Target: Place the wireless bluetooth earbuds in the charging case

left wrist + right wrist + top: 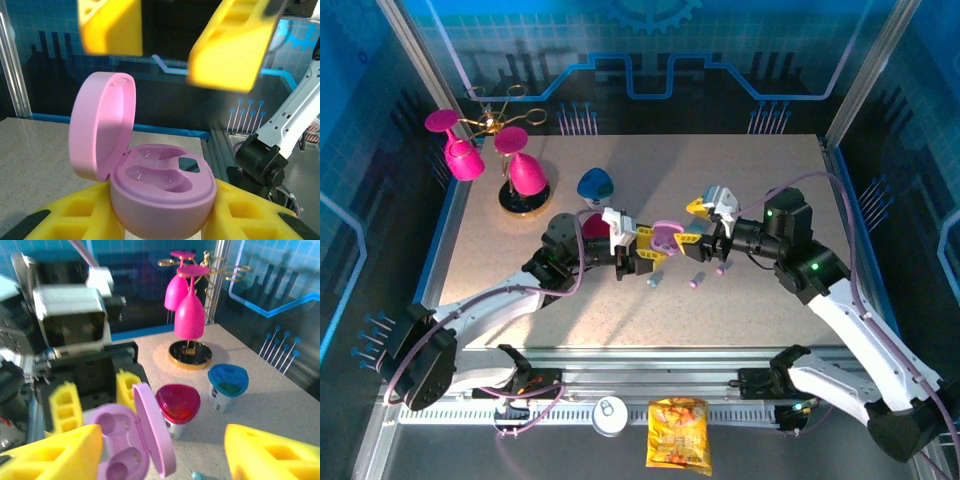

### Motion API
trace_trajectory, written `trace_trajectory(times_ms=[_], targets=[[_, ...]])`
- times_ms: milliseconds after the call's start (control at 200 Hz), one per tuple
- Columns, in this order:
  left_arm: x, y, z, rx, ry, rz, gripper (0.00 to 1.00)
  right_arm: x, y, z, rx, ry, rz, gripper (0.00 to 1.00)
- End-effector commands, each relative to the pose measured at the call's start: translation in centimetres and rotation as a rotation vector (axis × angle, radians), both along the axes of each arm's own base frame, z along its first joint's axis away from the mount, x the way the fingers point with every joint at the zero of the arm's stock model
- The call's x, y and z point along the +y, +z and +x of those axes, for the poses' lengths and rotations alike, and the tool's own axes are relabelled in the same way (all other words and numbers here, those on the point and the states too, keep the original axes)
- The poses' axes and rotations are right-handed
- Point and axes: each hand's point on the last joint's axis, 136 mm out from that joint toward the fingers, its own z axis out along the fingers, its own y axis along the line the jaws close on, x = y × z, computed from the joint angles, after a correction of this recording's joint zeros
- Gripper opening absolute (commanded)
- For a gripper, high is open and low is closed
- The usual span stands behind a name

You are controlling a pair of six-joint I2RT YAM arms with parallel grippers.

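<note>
Left wrist: lilac charging case (pixel 162 197) is clamped between my left pincer's (pixel 161 220) yellow fingers (pixel 75 217). Lid stands hinged up on the left, both sockets bare, small dark window on the base. Fingers flank the lower shell. My right pincer (pixel 165 37) hangs above it, jaws apart, blurred. Top external: earbuds (pixel 697 282) lie loose on the table (pixel 770 300) near the case, not touching it; pinkish and pale, three in view. Right wrist: one pale-blue earbud (pixel 197 475) cut off by the bottom edge.
</note>
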Motion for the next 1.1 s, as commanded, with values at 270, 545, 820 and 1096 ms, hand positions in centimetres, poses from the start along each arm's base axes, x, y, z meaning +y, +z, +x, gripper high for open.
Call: trace_trajectory(times_ms=[270,545,820,1096], targets=[[0.5,0.9,0.3,-0.089,0.000,-0.117,0.33,-6.3,2.4,3.0,0.054,-0.353,0.293,0.73],[0.7,0.1,-0.1,-0.108,-0.007,-0.142,0.33,-13.3,-8.1,5.8,0.443,-0.816,0.168,0.76],[0.5,0.4,-0.2,-0.121,-0.040,-0.195,0.32,-12.4,-18.6,4.7,0.744,-0.785,0.025,0.75],[0.8,0.4,-0.8,-0.117,-0.051,-0.189,0.32,-9.9,-24.3,4.4,0.767,-0.727,-0.339,0.66]])
